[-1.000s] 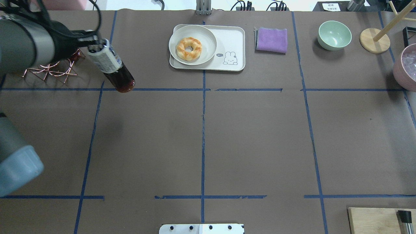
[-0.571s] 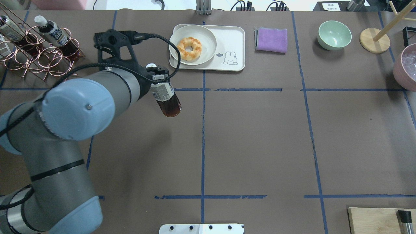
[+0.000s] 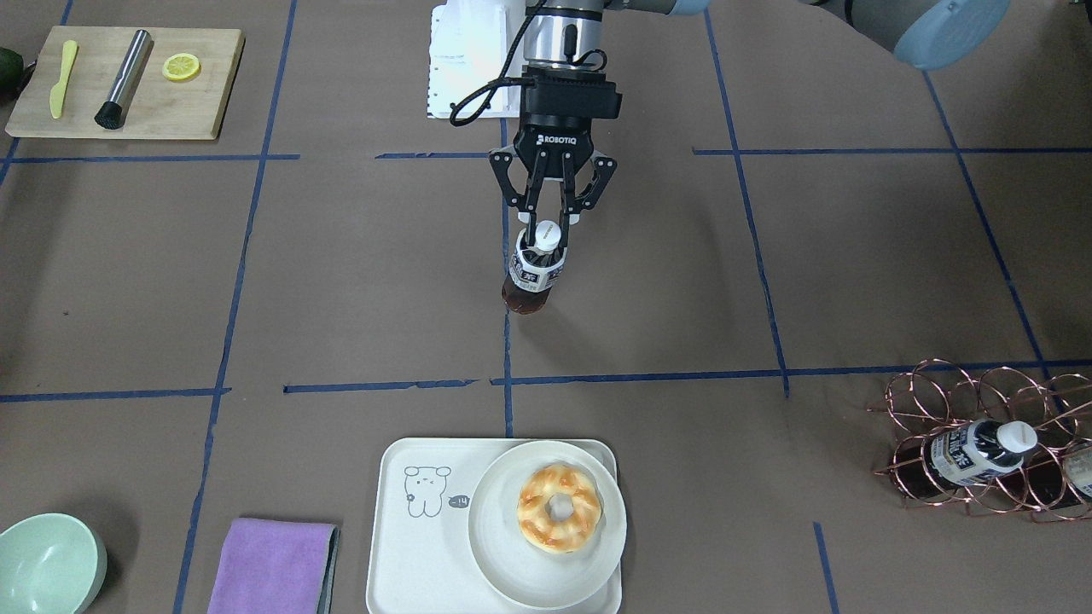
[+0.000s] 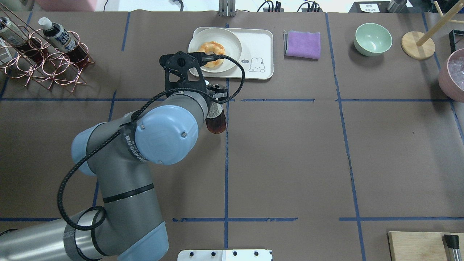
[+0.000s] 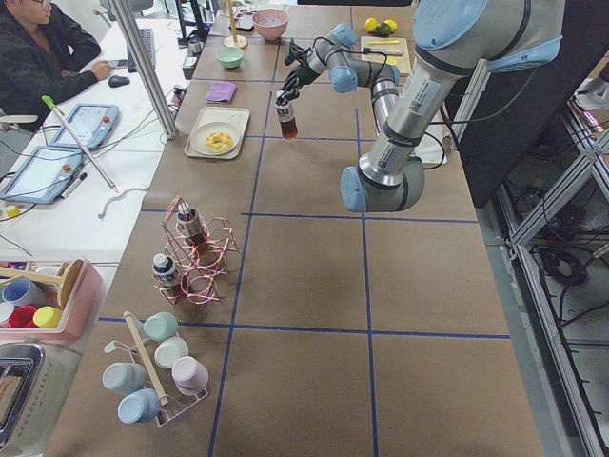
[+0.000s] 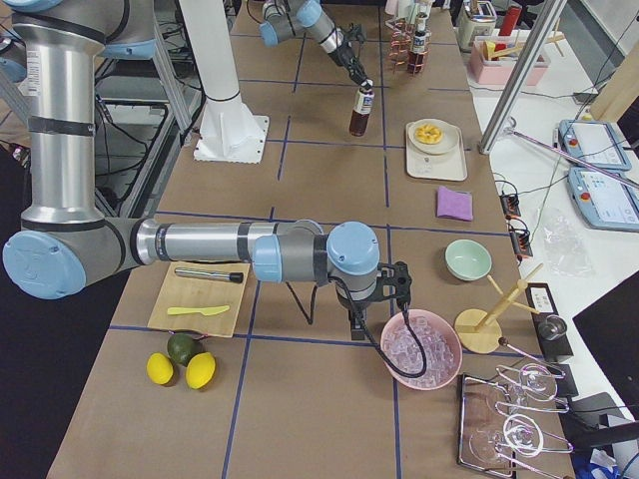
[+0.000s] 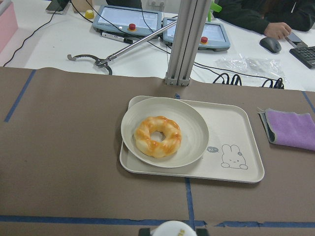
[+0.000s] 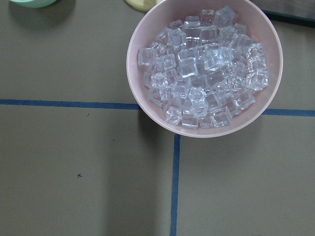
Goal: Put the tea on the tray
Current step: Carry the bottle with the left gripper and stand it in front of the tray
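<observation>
The small clear plastic bottle of dark brown tea [image 3: 533, 277] with a white cap and a white-and-blue label hangs upright from my left gripper [image 3: 548, 230]. The two black fingers are drawn in narrow and clamp it at the cap and neck. It sits over the brown paper-covered table [image 3: 768, 256], right by the blue tape centre line. Its base is clear of the paper. The cream-white rectangular tray [image 3: 418, 554] with the little line-drawn animal lies well apart from the bottle, on the far side of the cross tape from the robot. On the tray, a round cream plate [image 3: 495, 537] carries a glazed ring doughnut [image 3: 559, 507]. A folded purple cloth [image 3: 273, 564] lies just beside the tray, and a pale green bowl [image 3: 47, 567] sits beyond that. Off towards my left is a copper wire rack [image 3: 964, 401] holding more bottles of the same kind. My right gripper [image 6: 359, 314] hovers by a pink bowl of ice cubes [image 8: 130, 69]; its fingers stand open.
</observation>
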Motion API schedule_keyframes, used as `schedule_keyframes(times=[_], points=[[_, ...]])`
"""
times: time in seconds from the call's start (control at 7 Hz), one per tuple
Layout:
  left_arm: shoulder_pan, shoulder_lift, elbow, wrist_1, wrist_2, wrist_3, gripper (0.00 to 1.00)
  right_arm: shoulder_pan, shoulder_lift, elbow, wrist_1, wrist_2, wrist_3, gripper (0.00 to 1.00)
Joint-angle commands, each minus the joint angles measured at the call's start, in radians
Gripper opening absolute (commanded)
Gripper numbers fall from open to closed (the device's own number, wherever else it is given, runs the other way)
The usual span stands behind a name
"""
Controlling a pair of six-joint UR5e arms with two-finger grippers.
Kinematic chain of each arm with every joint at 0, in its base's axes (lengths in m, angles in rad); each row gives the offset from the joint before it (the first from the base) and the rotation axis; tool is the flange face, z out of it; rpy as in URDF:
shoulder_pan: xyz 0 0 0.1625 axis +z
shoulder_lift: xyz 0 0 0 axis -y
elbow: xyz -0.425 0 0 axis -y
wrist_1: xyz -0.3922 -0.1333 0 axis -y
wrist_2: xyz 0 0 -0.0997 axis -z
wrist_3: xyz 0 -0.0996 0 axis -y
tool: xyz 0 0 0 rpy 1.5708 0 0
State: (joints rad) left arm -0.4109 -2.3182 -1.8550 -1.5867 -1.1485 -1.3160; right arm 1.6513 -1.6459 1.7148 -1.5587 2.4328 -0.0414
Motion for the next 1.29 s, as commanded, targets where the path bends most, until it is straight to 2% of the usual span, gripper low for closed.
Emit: schedule_keyframes(times=[0.0, 0.43, 0.57, 0.71, 0.86, 1.14], points=[[0.014, -0.021, 0.043, -0.003, 0.015, -0.002, 0.0, -0.001, 0.0, 0.0, 0.0, 0.0, 0.0, 1.0], [0.02, -0.056, 0.098, -0.006, 0.021, 0.0, 0.0, 0.001, 0.0, -0.001, -0.001, 0.0, 0.0, 1.0], [0.02, -0.056, 0.097, -0.006, 0.019, -0.002, 0.09, -0.001, 0.0, -0.001, 0.0, -0.001, 0.0, 1.0], [0.02, -0.056, 0.096, -0.004, 0.019, -0.002, 0.76, -0.001, 0.0, -0.003, -0.001, -0.001, 0.0, 1.0], [0.021, -0.055, 0.093, -0.004, 0.021, -0.002, 1.0, 0.001, 0.0, -0.001, 0.0, 0.0, 0.0, 1.0], [0.02, -0.053, 0.033, 0.001, 0.007, 0.003, 1.0, -0.001, 0.001, 0.025, 0.0, 0.008, 0.0, 1.0]])
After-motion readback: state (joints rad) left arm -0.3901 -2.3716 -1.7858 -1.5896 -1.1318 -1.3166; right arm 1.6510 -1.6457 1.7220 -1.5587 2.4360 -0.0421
